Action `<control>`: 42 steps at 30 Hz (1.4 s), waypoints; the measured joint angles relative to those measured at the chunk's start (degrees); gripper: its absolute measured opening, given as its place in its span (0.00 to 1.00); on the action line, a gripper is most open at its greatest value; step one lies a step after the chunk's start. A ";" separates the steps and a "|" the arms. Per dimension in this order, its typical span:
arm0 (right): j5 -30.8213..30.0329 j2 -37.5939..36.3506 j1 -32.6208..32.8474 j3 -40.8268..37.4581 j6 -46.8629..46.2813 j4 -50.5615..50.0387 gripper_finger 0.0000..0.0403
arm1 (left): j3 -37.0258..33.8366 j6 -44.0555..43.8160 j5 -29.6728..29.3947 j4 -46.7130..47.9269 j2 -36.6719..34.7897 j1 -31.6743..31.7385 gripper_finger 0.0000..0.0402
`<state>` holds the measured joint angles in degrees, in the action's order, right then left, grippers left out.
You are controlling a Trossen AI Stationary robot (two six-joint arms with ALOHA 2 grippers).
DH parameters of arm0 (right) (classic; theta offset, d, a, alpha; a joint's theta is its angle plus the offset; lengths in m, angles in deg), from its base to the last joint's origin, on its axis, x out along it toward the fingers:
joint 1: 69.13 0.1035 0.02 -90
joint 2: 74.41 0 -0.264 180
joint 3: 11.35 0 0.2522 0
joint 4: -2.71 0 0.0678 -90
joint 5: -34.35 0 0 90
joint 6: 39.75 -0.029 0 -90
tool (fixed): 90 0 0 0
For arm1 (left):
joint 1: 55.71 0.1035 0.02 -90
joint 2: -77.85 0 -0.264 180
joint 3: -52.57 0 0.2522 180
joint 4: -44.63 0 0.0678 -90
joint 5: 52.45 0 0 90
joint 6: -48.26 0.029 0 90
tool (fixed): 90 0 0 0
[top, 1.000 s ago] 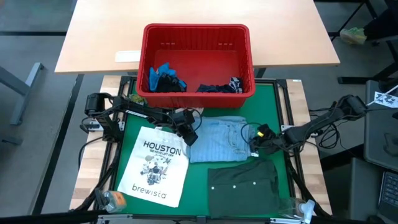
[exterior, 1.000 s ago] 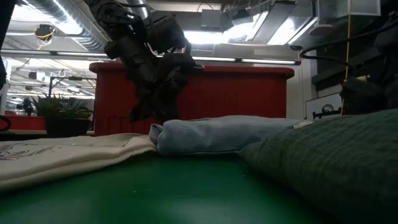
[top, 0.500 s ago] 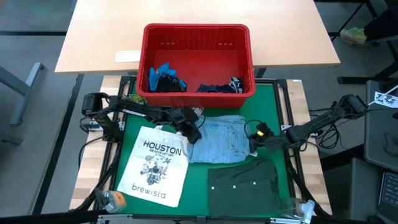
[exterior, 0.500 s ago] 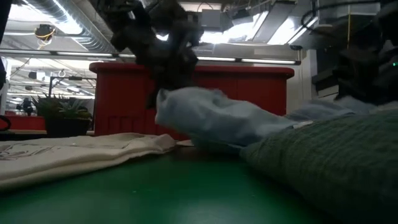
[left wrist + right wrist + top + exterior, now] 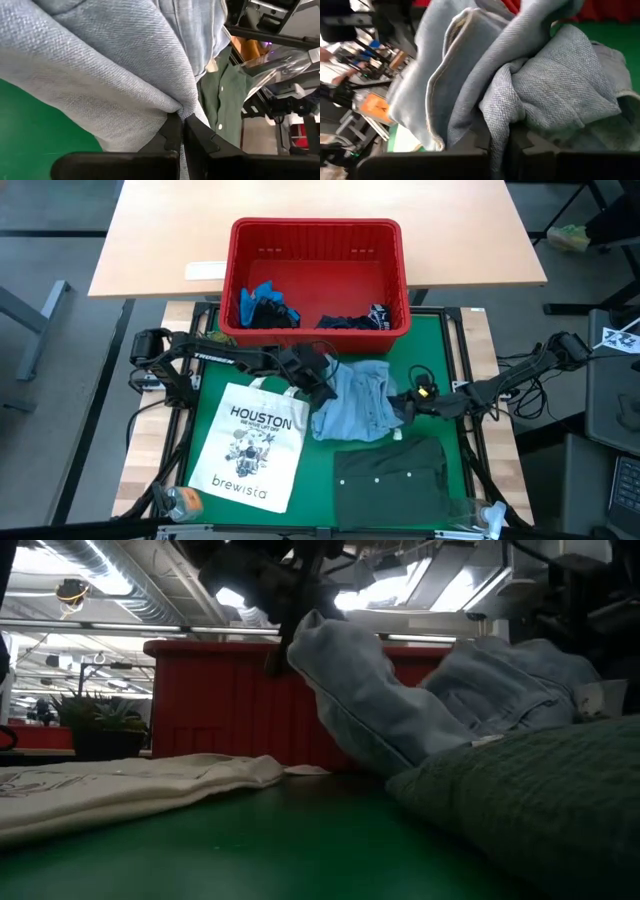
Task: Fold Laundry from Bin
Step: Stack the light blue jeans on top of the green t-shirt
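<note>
From above, a green-topped desk (image 5: 215, 400) carries a red bin (image 5: 315, 240) at its far edge. Inside the bin lie a bright blue garment (image 5: 265, 302) on the left and a dark navy garment (image 5: 355, 320) on the right. Just near of the bin, at the middle of the desk, a light blue denim shirt (image 5: 362, 405) sits bunched up. The left gripper (image 5: 322, 392) is closed on the shirt's left edge, and the right gripper (image 5: 402, 406) is closed on its right edge. A dark green garment (image 5: 390, 470) lies flat at the near right, and a white tote bag (image 5: 250, 445) lies flat at the near left.

At desk height, the denim shirt (image 5: 400, 705) hangs lifted in front of the red bin (image 5: 210, 700), its left corner raised highest. The tote bag (image 5: 110, 790) lies low at the left; the green garment (image 5: 530, 800) fills the near right.

The left wrist view shows the left gripper (image 5: 182, 120) pinched shut on a fold of denim (image 5: 100, 65), with the green garment (image 5: 225, 95) beyond.

The right wrist view shows the right gripper (image 5: 497, 137) clamped shut on crumpled denim (image 5: 540, 85).
</note>
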<state>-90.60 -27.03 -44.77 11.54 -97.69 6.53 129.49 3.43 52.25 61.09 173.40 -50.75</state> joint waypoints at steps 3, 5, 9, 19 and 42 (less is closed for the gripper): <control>-0.03 0.01 0.00 0.00 1.36 2.90 0.03 | 0.35 -0.21 -0.05 0.07 0.00 -0.20 0.00; -0.03 0.01 0.00 0.02 1.68 5.52 0.05 | 0.43 -1.80 -0.05 -1.19 0.00 -0.50 0.00; -0.03 -0.01 0.00 0.02 4.04 10.95 0.04 | 0.45 -4.64 -0.02 -5.82 0.00 -1.15 0.00; 6.06 -0.01 0.02 1.21 4.80 16.28 0.05 | 0.50 -10.64 -0.25 -12.71 0.00 -4.08 0.00; 20.89 0.87 4.35 25.44 2.96 -20.15 0.03 | 0.54 -16.13 -12.03 -19.36 -0.09 -16.06 0.00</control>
<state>-69.72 -26.16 -40.42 36.98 -94.73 -13.62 130.03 -12.71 40.23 41.72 173.31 -66.81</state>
